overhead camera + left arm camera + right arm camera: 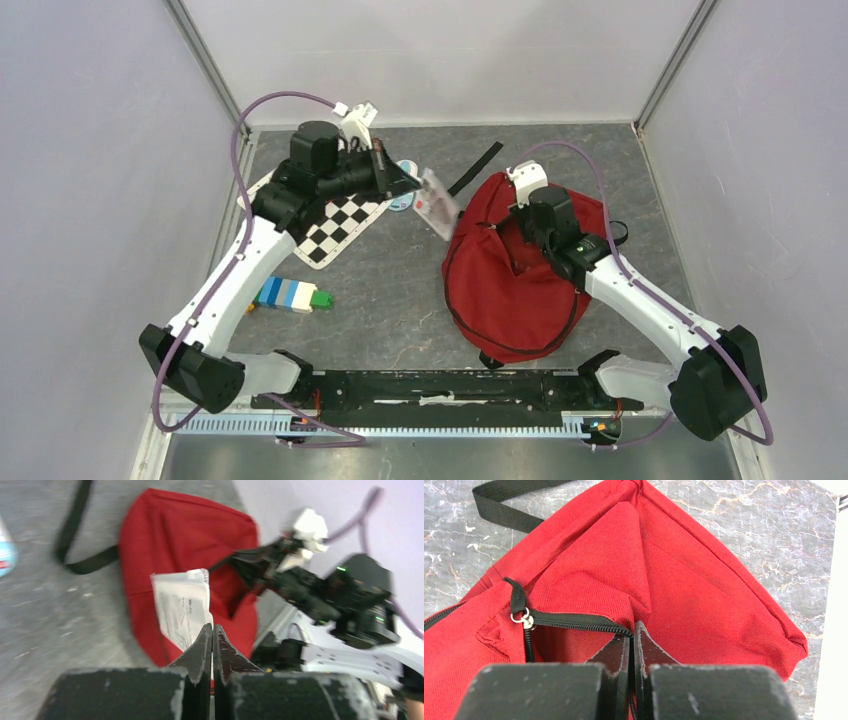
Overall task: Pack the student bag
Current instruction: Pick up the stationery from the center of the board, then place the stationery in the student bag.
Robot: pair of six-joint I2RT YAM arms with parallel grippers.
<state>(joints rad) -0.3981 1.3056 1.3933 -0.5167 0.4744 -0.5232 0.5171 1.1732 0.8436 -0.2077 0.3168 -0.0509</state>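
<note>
The student bag is a dark-red backpack lying right of centre; it also shows in the left wrist view and the right wrist view. My left gripper is shut on a thin white printed booklet, held in the air just left of the bag; the booklet shows in the left wrist view between my jaws. My right gripper is shut on the bag's black zipper edge and holds the opening up. A metal zipper pull hangs at the left.
A black-and-white checkered board lies under the left arm. A row of blue, white and green blocks lies at the front left. A black strap trails behind the bag. A round light-blue object sits by the board.
</note>
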